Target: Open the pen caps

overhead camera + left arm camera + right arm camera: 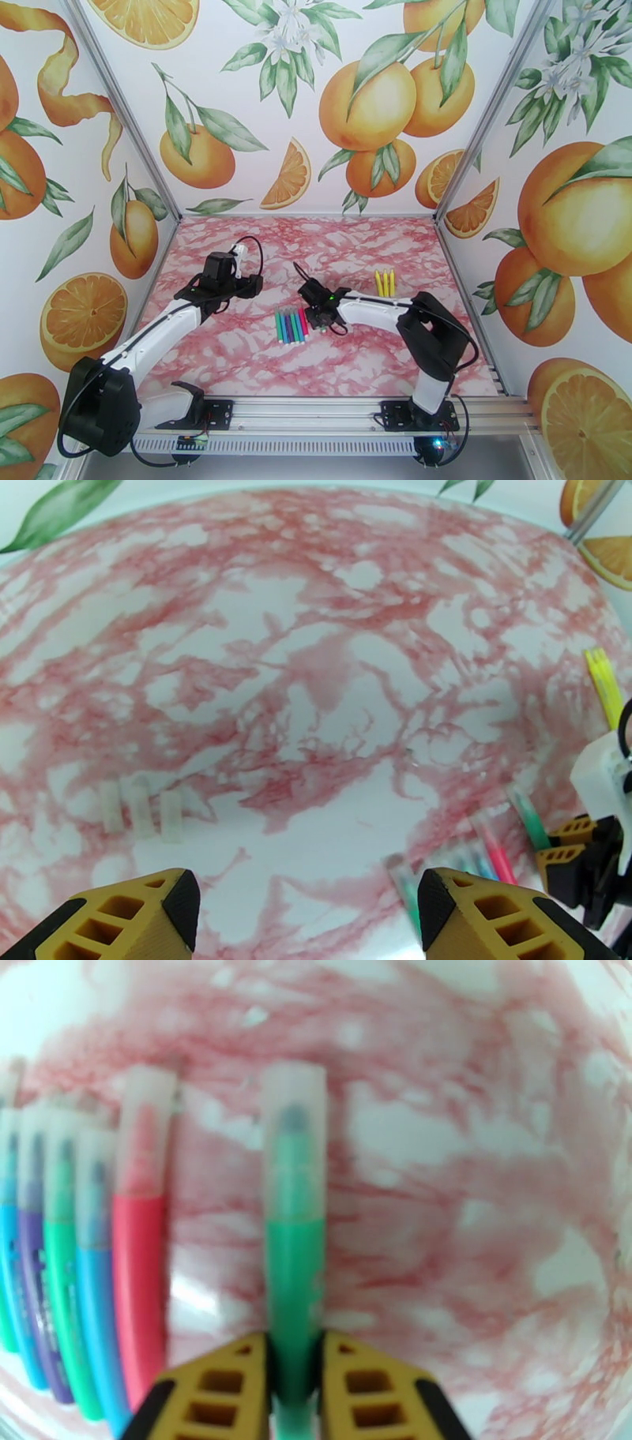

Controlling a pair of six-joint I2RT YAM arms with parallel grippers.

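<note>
We grip a green pen (294, 1276) by its barrel in our right gripper (294, 1347), its cap (294, 1110) on, beside the capped row (79, 1228), while our left gripper (306, 890) hangs wide and empty; three loose caps (141, 811) seem off, so we judge most remain.

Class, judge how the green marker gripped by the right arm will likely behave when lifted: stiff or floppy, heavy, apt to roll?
Probably stiff: the green marker juts straight, without sagging, from the right gripper. Likely light, being thin plastic. Its round barrel may roll if released.
</note>
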